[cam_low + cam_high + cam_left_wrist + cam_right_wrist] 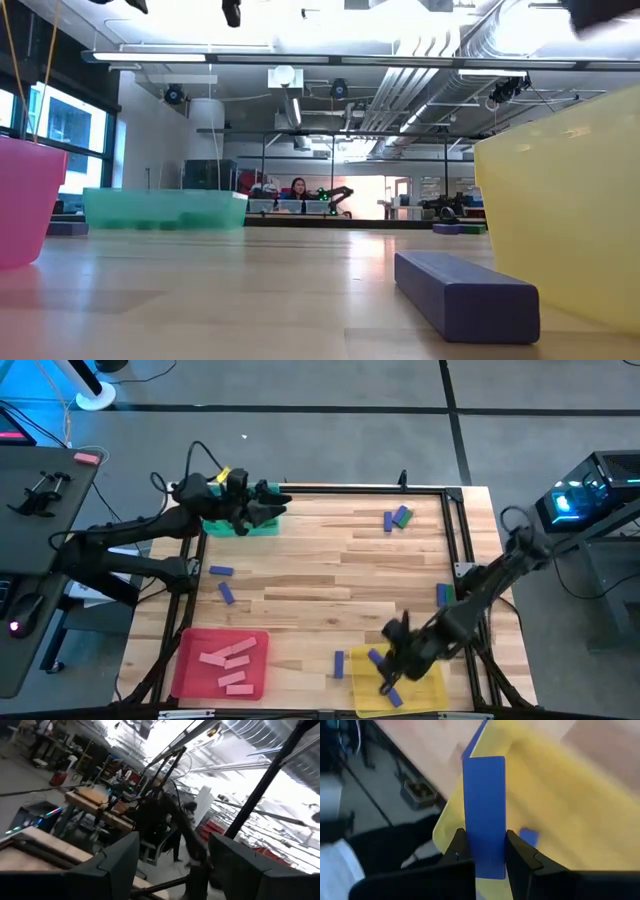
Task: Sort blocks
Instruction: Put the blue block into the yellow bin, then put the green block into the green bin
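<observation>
My right gripper (390,672) hangs over the yellow tray (430,695) at the table's near right, shut on a blue block (484,805). Another blue block (529,836) lies in that tray. My left gripper (272,508) hovers open over the green tray (262,528) at the far left, with nothing between its fingers (117,862). Loose blue blocks (221,571) (339,664) and a green one (403,515) lie flat on the wooden table. Several pink blocks (228,665) lie in the red tray (190,645). My right gripper pinches the blue block between its two fingers (457,847), one on each long side, near one end of the block (485,857). The fingers slant downward and the block runs along them, reaching out past the fingertips. It is lifted clear above the yellow tray.
A black frame rail (460,540) edges the table. A blue block (465,290) lies just outside the yellow tray's wall (570,200). More blocks lie near the right rail (443,593). The middle of the table is bare wood. A person sits far off in the room (298,190).
</observation>
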Controlling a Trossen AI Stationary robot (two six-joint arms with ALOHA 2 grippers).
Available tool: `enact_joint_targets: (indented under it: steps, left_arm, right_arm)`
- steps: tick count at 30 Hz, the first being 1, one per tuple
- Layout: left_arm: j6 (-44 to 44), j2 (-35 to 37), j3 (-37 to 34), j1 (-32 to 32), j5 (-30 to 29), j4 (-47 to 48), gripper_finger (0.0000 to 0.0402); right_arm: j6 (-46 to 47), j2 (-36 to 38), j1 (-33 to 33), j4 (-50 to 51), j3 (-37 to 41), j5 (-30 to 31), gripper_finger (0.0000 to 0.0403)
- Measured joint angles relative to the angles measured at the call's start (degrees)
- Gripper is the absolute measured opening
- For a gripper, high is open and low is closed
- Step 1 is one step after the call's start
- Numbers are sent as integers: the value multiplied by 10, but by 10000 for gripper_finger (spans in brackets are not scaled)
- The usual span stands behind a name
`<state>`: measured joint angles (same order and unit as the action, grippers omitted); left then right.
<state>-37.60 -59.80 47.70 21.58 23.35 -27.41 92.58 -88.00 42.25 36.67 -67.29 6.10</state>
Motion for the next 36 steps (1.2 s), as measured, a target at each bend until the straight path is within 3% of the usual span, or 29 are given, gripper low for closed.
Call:
enact_joint_targets:
  steps: [5,9,15,20,26,28,31,34,36]
  left_arm:
    - [-12,-22,0,-13,0,-72,224]
    - [-14,-26,0,-18,0,-85,224]
    - [-13,-25,0,-18,3,-85,224]
    - [-13,-25,0,-18,19,-85,224]
    - [-13,-25,0,-18,20,-81,224]
    - [-13,-25,0,-18,20,-81,224]
    - [-13,-25,0,-18,20,-80,224]
    - [-12,-25,0,-17,20,-79,224]
    - [-12,-25,0,-17,25,-79,224]
  right_arm:
    - [19,-79,17,-19,-2,-88,32]
    - [64,-106,30,-18,-2,-99,36]
    - [98,-113,34,-18,-3,-94,107]
    - [36,-112,31,-10,-21,-123,179]
    - [3,-112,23,16,-45,-189,213]
    - [1,-109,8,46,-67,-194,214]
    - [-26,-90,-24,138,-110,-134,214]
    - [-47,-68,-65,279,-147,-67,209]
    - [-56,-63,-98,388,-152,-57,192]
